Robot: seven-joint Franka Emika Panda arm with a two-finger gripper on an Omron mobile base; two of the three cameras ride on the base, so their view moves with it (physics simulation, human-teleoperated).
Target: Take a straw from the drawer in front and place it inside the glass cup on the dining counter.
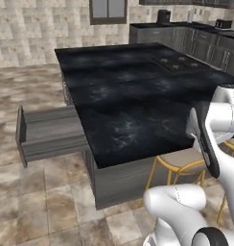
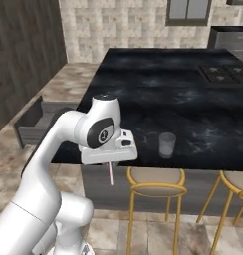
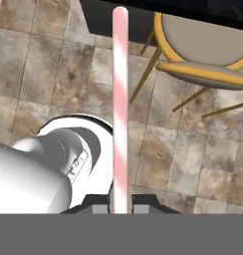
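Black marble with white veining spreads across the middle of both base views: that is your dining counter, the tabletop the job ends on, with the grey drawer pulled out at centre left of the left base view. You have one straw, one glass cup and one open drawer to think about; count also two yellow-legged stools along the lower edge of the right base view. The pincer is clenched on the straw at its near end, and in the hand view the striped stick runs straight up the middle of the frame, over the floor tiles, toward the counter edge. In the right base view you see its free end hanging below the hand at centre, left of the cup and below the level of the tabletop. Judge the straw as very light and fairly stiff, but thin and smooth, so it could pivot or slide between the tips if you swing fast or knock it on the counter edge. Holding it by one end leaves plenty of free length to drop into the cup. The cup looks small, light and easy to tip, so bring the tip down through its mouth rather than against its wall
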